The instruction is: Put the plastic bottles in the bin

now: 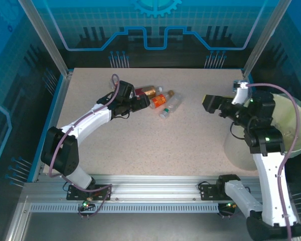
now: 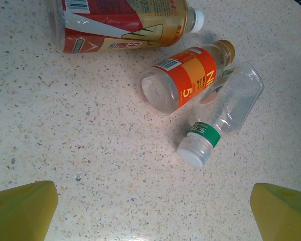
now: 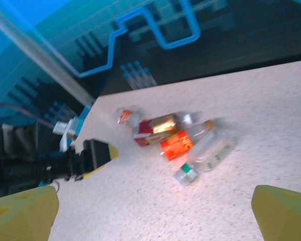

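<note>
**Gripper state.** Left gripper point(image 1: 144, 103): jaws fully spread, holding nothing, poised just short of the plastic bottles point(image 1: 160, 99). Right gripper point(image 1: 209, 104): jaws equally wide, empty, hanging above the table point(image 1: 140, 145) between the bottles and the bin point(image 1: 296, 125).

**Hazards, as I judge them.**
1. The bottles lie on their sides in a tight cluster at the far middle of the table. The orange-labelled bottle point(image 2: 185, 78) touches the clear bottle point(image 2: 226, 113). Closing on either may catch both or knock the neighbour away.
2. Round bodies on a flat top roll. A finger landing off-centre may send the red-labelled bottle point(image 2: 120, 25) towards the far edge.
3. The walls look thin and may buckle or squirt out under a hard squeeze.
4. The bin stands at the right edge, partly behind the right arm. If the left arm carries a bottle across, I risk a collision between the arms.

**Containers.**
- Bin: pale liner. The part I can see holds no bottle, and the arm hides the rest.
- Bottles: capped, apparently empty. In the right wrist view a fourth, crumpled one may lie beyond, too blurred to confirm.
</note>
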You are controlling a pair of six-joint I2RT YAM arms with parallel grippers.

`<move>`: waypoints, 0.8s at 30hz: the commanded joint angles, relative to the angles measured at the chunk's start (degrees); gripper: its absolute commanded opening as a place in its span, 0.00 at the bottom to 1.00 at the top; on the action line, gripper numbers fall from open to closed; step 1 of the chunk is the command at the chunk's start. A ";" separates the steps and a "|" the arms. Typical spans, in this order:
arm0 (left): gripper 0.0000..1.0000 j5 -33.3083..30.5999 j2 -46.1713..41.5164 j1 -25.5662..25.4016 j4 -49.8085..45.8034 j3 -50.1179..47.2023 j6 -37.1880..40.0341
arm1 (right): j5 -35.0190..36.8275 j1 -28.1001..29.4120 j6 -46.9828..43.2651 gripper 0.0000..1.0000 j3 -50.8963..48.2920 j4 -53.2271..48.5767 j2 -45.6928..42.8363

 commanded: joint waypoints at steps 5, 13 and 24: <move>0.99 3.29 -1.38 0.84 -0.14 -0.44 -0.73 | 20.54 19.70 -3.57 1.00 2.56 1.11 13.37; 0.99 2.02 -4.60 2.24 -0.06 -3.90 -0.91 | 29.17 24.68 6.08 1.00 6.77 1.84 30.79; 0.99 1.84 -7.88 4.47 -0.60 -7.37 -1.18 | 35.33 24.65 15.92 1.00 16.35 2.73 53.99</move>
